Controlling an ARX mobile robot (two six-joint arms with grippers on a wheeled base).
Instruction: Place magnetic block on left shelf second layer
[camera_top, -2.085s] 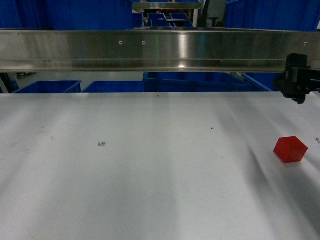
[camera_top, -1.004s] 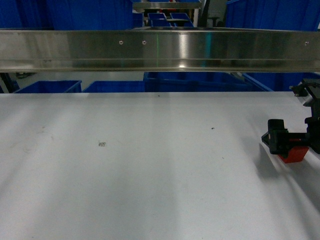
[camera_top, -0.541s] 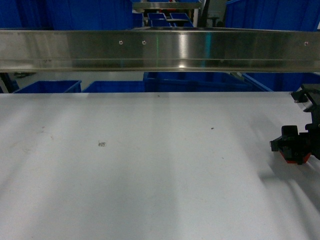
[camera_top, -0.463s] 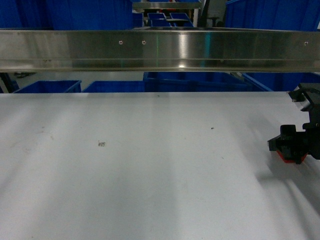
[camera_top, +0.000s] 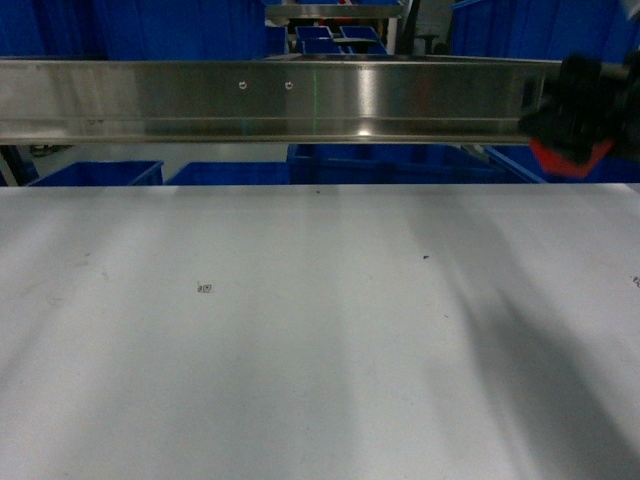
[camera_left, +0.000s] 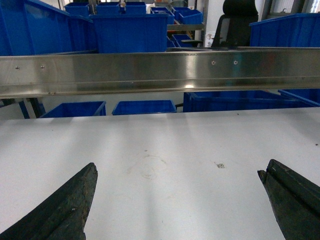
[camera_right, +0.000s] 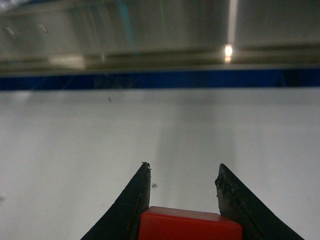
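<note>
The magnetic block (camera_right: 189, 224), a small bright-red six-sided piece, sits clamped between the two dark fingers of my right gripper (camera_right: 183, 172), which is shut on it. In the head view the block (camera_top: 566, 158) shows as a red patch under the blurred black right gripper (camera_top: 580, 120), high at the right edge, in front of the steel beam and well above the table. My left gripper (camera_left: 177, 172) is open, its two dark fingers spread wide low over the white table (camera_left: 160, 150), with nothing between them. The left shelf second layer is out of view.
A long shiny steel beam (camera_top: 280, 100) spans the far edge of the white table (camera_top: 300, 330). Blue crates (camera_top: 100, 172) stand behind and below it, more stacked further back (camera_left: 130, 30). A tiny speck (camera_top: 204, 288) lies on the table.
My right gripper came down over the red block, shut on it, and has lifted it from the table's right side up to the height of the steel beam.
</note>
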